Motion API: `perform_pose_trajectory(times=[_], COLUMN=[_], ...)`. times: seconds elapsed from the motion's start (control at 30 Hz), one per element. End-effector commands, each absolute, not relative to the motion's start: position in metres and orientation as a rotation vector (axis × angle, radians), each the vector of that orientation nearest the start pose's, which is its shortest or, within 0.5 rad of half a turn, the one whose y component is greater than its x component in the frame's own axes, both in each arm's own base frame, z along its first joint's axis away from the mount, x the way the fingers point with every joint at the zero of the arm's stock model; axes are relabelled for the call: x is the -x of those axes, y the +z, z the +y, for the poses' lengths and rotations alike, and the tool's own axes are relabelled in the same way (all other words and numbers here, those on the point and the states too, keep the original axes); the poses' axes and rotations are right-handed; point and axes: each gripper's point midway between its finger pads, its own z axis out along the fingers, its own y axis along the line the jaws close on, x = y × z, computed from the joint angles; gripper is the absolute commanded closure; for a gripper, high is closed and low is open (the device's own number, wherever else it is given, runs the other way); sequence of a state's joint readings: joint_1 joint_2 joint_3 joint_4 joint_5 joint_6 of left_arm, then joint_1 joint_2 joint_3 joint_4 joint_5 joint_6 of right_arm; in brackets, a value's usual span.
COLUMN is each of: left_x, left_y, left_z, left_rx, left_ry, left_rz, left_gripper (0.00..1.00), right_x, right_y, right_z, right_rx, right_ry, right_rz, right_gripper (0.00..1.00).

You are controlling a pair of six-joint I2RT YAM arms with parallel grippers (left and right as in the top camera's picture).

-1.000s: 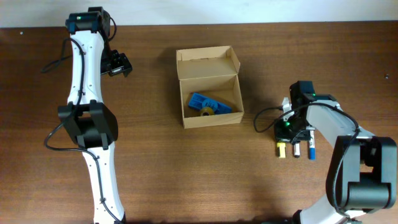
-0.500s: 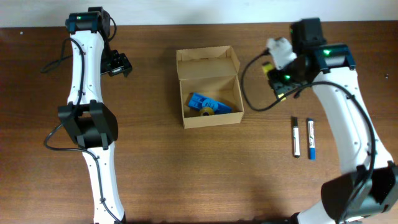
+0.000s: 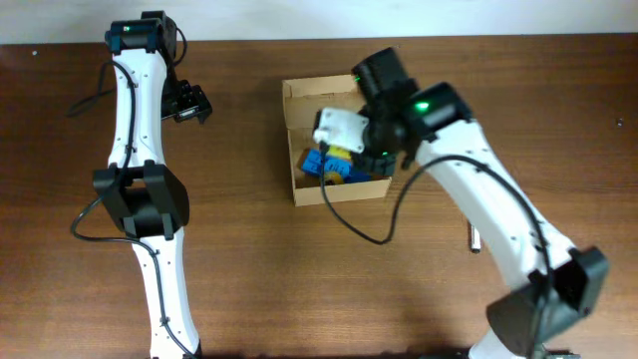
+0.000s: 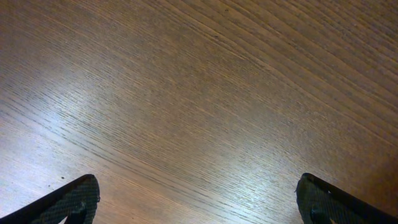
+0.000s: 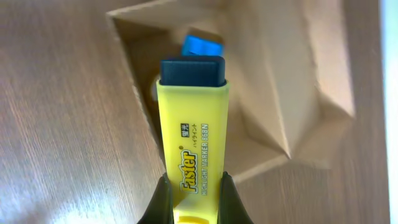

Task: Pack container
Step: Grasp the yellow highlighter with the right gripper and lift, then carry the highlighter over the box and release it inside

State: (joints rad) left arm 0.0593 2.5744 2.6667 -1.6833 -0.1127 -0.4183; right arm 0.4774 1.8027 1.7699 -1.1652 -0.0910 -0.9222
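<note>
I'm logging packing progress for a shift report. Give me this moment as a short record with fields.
container: flap lid open, on the table
inside: blue plastic item
right jaws: shut on a yellow highlighter, above the open container
left jaws: open, empty, over the table
outside: two markers, partly hidden behind the right arm

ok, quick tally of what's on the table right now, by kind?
Box: 1
Highlighter: 1, yellow, held in the right gripper over the box
Blue plastic piece: 1, inside the box
Pen: 2, mostly hidden behind the right arm
Total: 5
</note>
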Motion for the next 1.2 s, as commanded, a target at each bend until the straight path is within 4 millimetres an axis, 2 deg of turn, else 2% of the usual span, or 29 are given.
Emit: perform_pose_trajectory(times=[0.0,0.23,0.43,0.63,0.77,0.8,0.9,1.03,1.17], left_x=[-0.475,-0.475,-0.475,-0.475,-0.475,-0.475,-0.475,-0.475,-0.475], left_y=[0.103,0.103,0.103,0.103,0.103,0.103,0.103,0.103,0.103], left_z=[0.049,0.049,0.049,0.049,0.049,0.049,0.049,0.049,0.049], left_rx=[0.718,0.718,0.718,0.718,0.718,0.718,0.718,0.718,0.718], left_ry=[0.184,0.184,0.184,0.184,0.184,0.184,0.184,0.184,0.184], left_rz=[3.028,3.028,3.028,3.028,3.028,3.028,3.028,3.028,3.028], left_gripper=[0.0,0.0,0.0,0.0,0.0,0.0,0.0,0.0,0.0], right_x=[-0.366,-0.376,-0.39,-0.383,-0.384,-0.385,-0.393,-0.401,-0.412], right_y=[0.17,0.127,0.1,0.071,0.053,0.051,0.05,0.051,0.058], right_z=[0.218,0.224,0.23,0.24,0.24,0.241,0.245,0.248,0.239], right_rx=[1.941,2.017,2.024,2.056,2.067,2.066,1.991,1.914,1.821], right_ry=[0.019,0.043,0.044,0.165,0.181,0.18,0.173,0.159,0.051], right_rz=[2.026,2.053,2.062,2.091,2.116,2.115,2.147,2.179,2.266], right_gripper=[0.96,0.96,0.96,0.96,0.96,0.96,0.7,0.67,0.67])
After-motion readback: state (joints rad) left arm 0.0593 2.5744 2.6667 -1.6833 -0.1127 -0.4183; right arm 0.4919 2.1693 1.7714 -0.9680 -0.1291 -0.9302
